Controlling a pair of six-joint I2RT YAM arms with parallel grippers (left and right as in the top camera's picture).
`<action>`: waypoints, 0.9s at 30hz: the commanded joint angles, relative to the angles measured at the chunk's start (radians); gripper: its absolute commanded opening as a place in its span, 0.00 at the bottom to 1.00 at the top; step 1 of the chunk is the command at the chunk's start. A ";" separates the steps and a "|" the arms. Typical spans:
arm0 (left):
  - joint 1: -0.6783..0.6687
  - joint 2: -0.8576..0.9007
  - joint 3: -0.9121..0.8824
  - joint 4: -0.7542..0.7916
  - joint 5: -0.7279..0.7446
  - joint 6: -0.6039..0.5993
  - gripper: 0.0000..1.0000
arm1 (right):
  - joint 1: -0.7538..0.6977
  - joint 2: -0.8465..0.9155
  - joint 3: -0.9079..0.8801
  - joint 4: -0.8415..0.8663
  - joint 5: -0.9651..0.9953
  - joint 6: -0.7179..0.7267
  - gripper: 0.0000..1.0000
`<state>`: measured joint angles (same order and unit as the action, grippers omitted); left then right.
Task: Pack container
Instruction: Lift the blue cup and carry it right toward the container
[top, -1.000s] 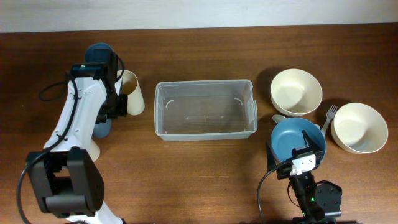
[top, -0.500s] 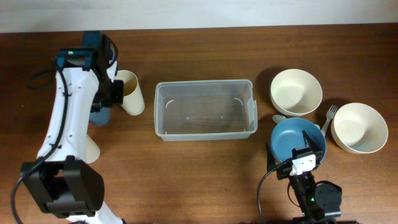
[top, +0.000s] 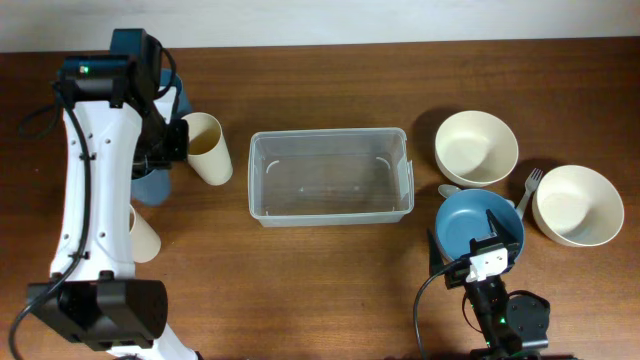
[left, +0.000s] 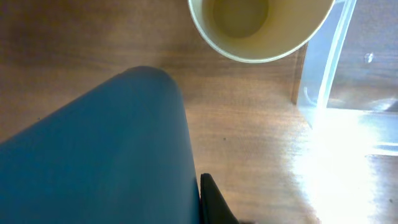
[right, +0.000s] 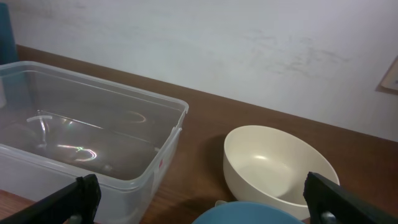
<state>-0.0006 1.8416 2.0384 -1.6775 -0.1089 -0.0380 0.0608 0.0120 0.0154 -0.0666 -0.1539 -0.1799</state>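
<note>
The clear plastic container stands in the middle of the table with nothing in it; it also shows in the wrist views. My left gripper is shut on a blue cup, held to the left of the container. One dark fingertip presses its side. A cream cup stands upright between the blue cup and the container. My right gripper is open above a blue bowl, with nothing between its fingers.
Two cream bowls sit at the right; the nearer one shows in the right wrist view. A fork and a spoon lie between the bowls. Another cream cup lies under the left arm.
My left arm has lifted the blue cup almost straight up, beside the cream cup. The right arm has not moved.
</note>
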 joint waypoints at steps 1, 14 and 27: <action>0.004 -0.007 0.042 -0.010 -0.005 -0.045 0.02 | 0.005 -0.008 -0.007 -0.004 0.008 0.004 0.99; -0.011 -0.196 0.106 -0.002 0.192 -0.040 0.02 | 0.005 -0.008 -0.007 -0.004 0.008 0.004 0.99; -0.266 -0.428 0.109 0.194 0.203 -0.014 0.02 | 0.005 -0.008 -0.007 -0.004 0.008 0.004 0.99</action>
<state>-0.2066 1.4292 2.1326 -1.5299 0.0761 -0.0689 0.0608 0.0120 0.0154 -0.0666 -0.1543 -0.1799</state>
